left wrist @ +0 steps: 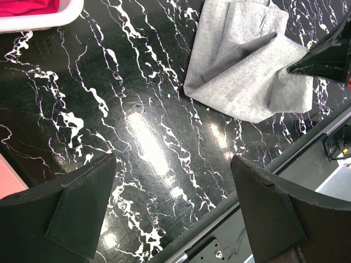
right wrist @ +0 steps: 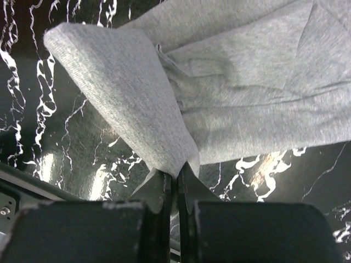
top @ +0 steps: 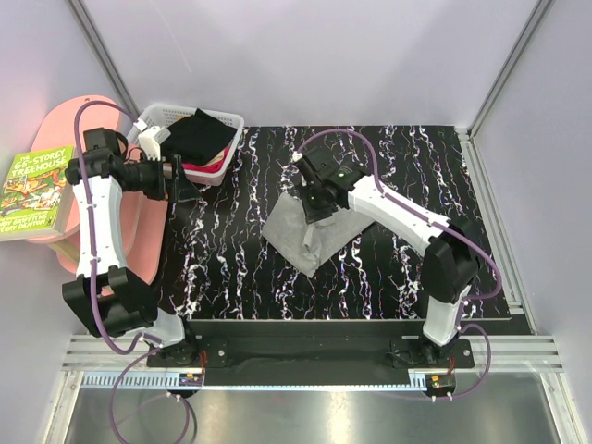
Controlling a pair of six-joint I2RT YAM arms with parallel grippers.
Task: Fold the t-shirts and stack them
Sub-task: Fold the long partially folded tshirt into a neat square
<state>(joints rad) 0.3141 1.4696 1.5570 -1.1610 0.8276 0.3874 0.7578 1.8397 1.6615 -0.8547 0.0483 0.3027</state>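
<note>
Inside the corner basket [top: 222,116] lies the black t-shirt [top: 199,137].

Legible text, top view: the yellow capitals "STOREY TREEHOUSE" on the green cover of a book [top: 37,194] lying on a pink stand [top: 69,120] beyond the desk's left edge; the cover's smaller print cannot be read.
</note>
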